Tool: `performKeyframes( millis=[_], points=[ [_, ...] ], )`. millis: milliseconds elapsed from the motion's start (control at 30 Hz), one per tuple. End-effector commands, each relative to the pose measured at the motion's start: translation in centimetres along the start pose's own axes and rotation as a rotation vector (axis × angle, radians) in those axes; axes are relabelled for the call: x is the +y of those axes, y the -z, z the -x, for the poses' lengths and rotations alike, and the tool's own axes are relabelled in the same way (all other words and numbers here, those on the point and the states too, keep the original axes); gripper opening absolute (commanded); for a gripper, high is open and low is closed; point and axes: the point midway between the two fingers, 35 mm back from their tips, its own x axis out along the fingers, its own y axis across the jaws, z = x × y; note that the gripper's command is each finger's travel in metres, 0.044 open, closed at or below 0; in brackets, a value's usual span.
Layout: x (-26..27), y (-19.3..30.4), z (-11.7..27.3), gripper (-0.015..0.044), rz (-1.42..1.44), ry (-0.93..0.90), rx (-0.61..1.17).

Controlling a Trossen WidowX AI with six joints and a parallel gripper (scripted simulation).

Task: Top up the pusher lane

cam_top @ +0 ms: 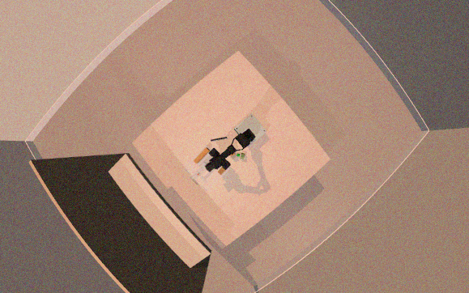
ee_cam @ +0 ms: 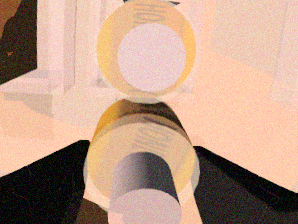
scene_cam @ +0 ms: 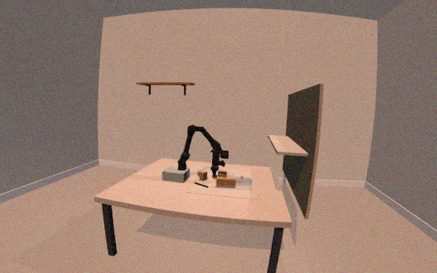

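Note:
My gripper [ee_cam: 140, 153] [scene_cam: 214, 176] is shut on a jar with an amber body and a pale, clear-looking lid with a tall round knob. The held jar [ee_cam: 102, 157] is upright between the black fingers in the wrist view. Beyond it, the matching jar [ee_cam: 106, 52] stands in the sprung lane, between pale see-through walls. The lane wall [ee_cam: 55, 40] shows left of it. The two jars meet or overlap in the wrist view; whether they touch, and how high the held jar is, I cannot tell. The pusher plate is mostly hidden. In the top view the arm covers the fingertips.
The clear rack [scene_cam: 244, 181] has an orange-brown block [scene_cam: 226, 182] [cam_top: 202, 155] at its near side and another [scene_cam: 222, 173] [cam_top: 221, 171] behind. Small green-topped things [cam_top: 240, 155] and a brown block [scene_cam: 203, 176] stand near the arm base. A black pen [cam_top: 219, 138] [scene_cam: 201, 185] lies beside the rack.

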Motion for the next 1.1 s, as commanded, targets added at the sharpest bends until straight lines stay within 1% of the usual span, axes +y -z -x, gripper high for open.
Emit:
performKeyframes(
  millis=[0,1067],
  points=[
    [0.0,-0.8,0.0,0.0,0.001,-0.001,-0.013],
    [0.0,-2.2,0.0,0.0,0.001,-0.001,-0.014]
  ],
)
